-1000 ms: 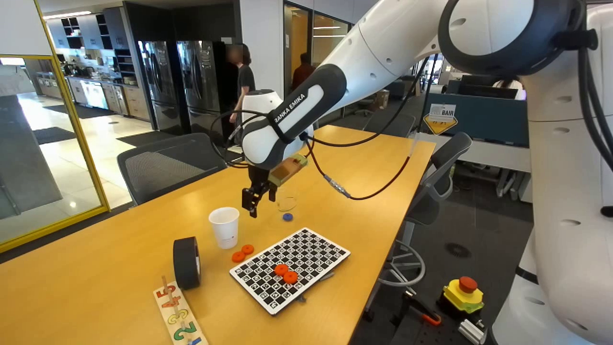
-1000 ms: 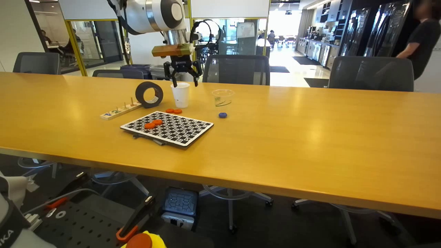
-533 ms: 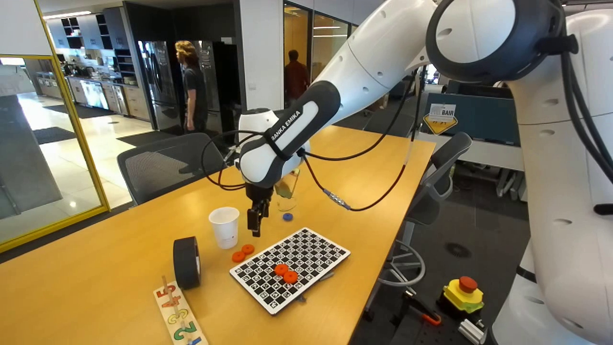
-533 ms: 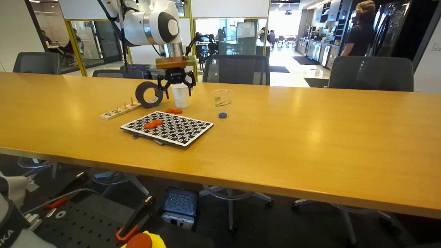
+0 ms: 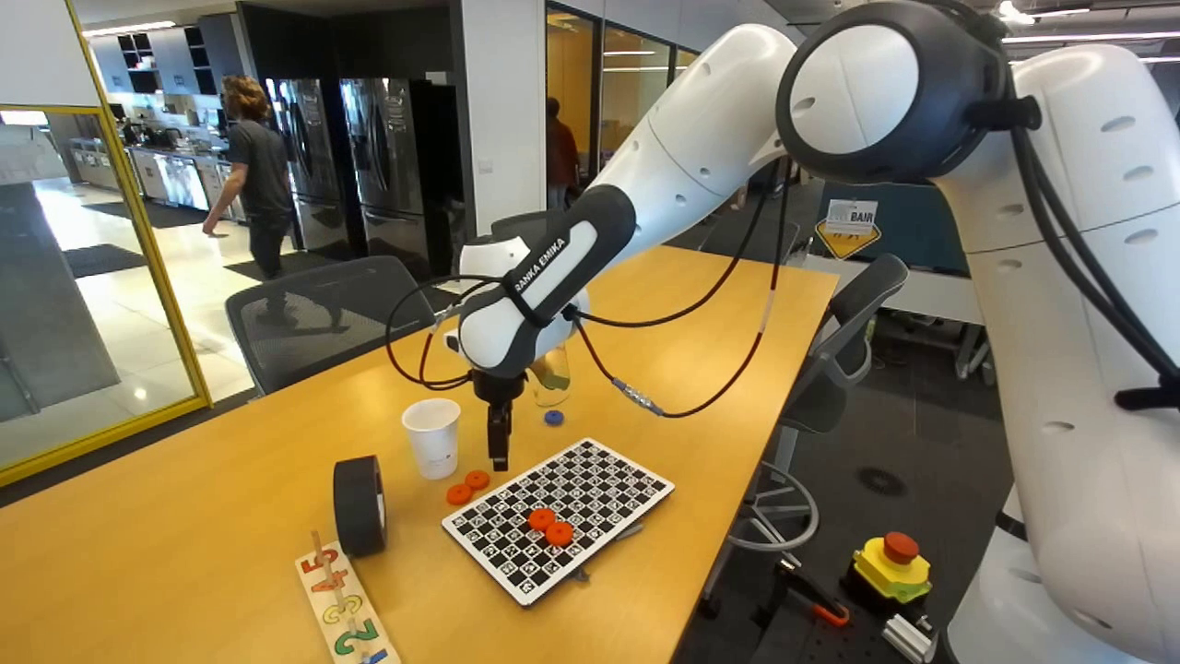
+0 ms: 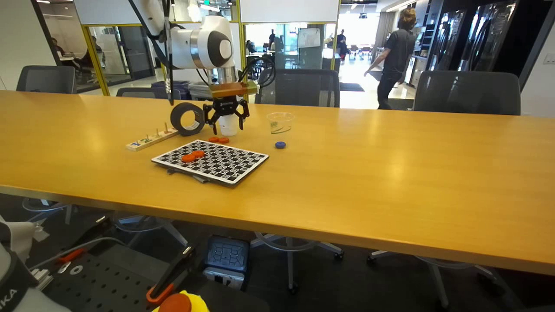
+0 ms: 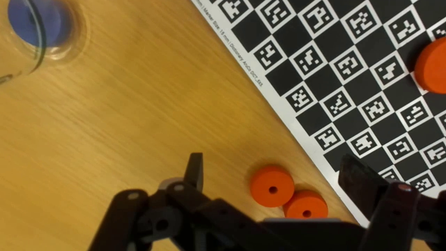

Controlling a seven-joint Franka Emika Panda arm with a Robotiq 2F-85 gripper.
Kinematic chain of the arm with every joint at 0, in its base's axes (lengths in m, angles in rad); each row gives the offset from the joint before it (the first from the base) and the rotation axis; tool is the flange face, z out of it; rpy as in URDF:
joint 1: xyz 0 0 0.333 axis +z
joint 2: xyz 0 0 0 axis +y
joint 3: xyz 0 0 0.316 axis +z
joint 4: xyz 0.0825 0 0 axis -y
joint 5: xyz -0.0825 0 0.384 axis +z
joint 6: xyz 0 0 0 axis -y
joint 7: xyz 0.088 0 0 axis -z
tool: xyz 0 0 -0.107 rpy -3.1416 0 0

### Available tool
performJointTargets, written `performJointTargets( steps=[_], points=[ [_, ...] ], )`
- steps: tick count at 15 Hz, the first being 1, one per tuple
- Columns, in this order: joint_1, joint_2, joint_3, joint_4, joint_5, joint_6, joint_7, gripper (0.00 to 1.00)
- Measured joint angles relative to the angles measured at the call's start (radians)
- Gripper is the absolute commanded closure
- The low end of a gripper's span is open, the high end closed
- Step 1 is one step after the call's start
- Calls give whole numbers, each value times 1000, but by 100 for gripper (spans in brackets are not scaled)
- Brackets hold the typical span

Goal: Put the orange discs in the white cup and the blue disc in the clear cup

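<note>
My gripper (image 7: pixel 271 158) is open and empty, pointing down above the table. In the wrist view two touching orange discs (image 7: pixel 272 186) lie between its fingers; the nearer one is partly hidden. In an exterior view the gripper (image 5: pixel 499 456) hangs between the white cup (image 5: pixel 431 435) and the checkered board. Two more orange discs (image 5: pixel 550 527) lie on the board. The blue disc (image 6: pixel 280 145) lies on the table in front of the clear cup (image 6: pixel 280 123); in the wrist view the cup's rim overlaps the blue disc (image 7: pixel 40 22). The white cup is outside the wrist view.
The checkered board (image 5: pixel 608 480) lies close to the two table discs. A black roll (image 6: pixel 187 119) stands on edge left of the white cup. A wooden number strip with pegs (image 5: pixel 343 599) lies near it. A person (image 6: pixel 394 56) walks behind the table.
My gripper has come down towards the two table discs and twisted about its upright axis, still pointing down. Its fingers stay open. The discs and cups have not moved. The person has walked on.
</note>
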Motion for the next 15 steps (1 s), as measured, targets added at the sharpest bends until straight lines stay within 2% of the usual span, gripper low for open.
performJointTargets(
  steps=[7, 15],
  points=[
    [-2, 74, 9, 78, 0, 12, -67, 0],
    [-23, 113, 41, 88, 15, 58, -111, 0]
  ],
)
